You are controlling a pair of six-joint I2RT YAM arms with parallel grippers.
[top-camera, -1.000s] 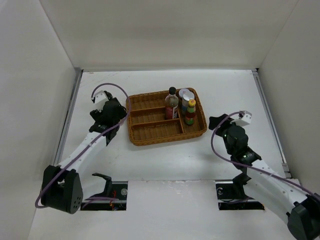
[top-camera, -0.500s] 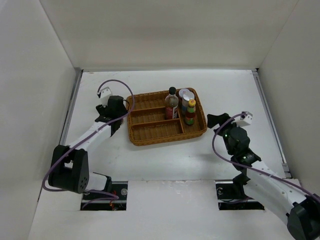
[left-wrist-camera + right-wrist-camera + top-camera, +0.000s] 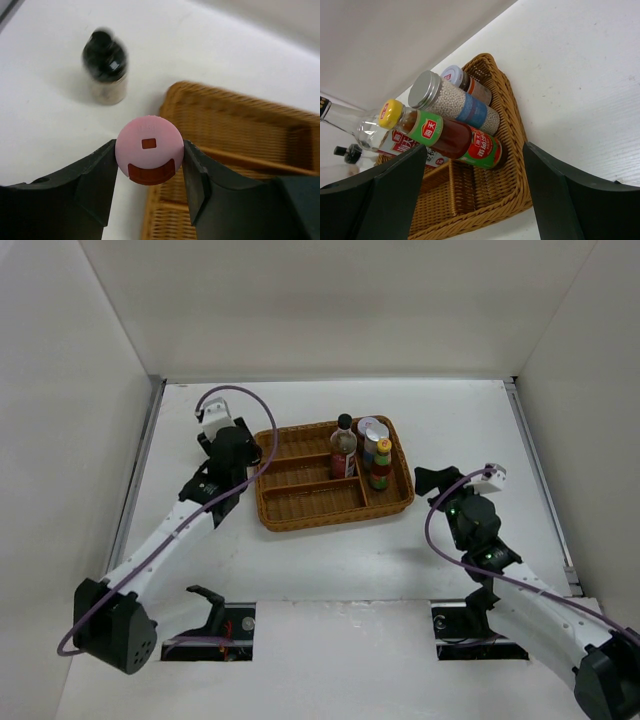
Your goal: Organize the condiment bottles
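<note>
1. Black-capped tan jar is seen upright on the table, apart from the wicker tray.
2. Pink-capped jar is clamped between the left fingers at the tray's left edge.
3. Dark-red bottle, silver-lidded jar and yellow-capped bottle are grouped toward the tray's right end.
4. Right fingers are spread wide, holding nothing, beside the tray.
</note>
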